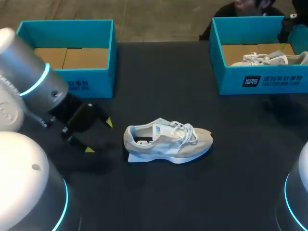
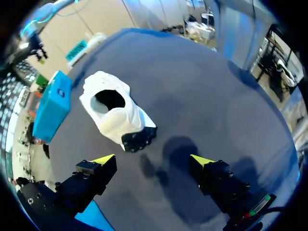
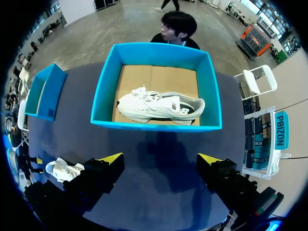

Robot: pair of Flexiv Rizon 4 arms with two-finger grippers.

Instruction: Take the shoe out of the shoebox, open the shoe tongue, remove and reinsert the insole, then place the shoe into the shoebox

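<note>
A beige and white shoe (image 1: 168, 142) lies on its sole in the middle of the black table, toe to the right, laces tied. My left gripper (image 1: 99, 136) hovers open just left of its heel. In the left wrist view the shoe (image 2: 115, 113) sits ahead of the open left gripper (image 2: 153, 160), heel toward it, not touching. A second white shoe (image 1: 262, 58) lies in the blue shoebox (image 1: 260, 79) at the back right. My right gripper (image 3: 160, 159) is open and empty above the table in front of that shoebox (image 3: 154, 122), with the boxed shoe (image 3: 159, 107) in sight.
An empty blue shoebox (image 1: 91, 79) with a cardboard floor stands at the back left, also seen at the left edge of the right wrist view. My right arm's body (image 1: 298, 192) shows at the front right corner.
</note>
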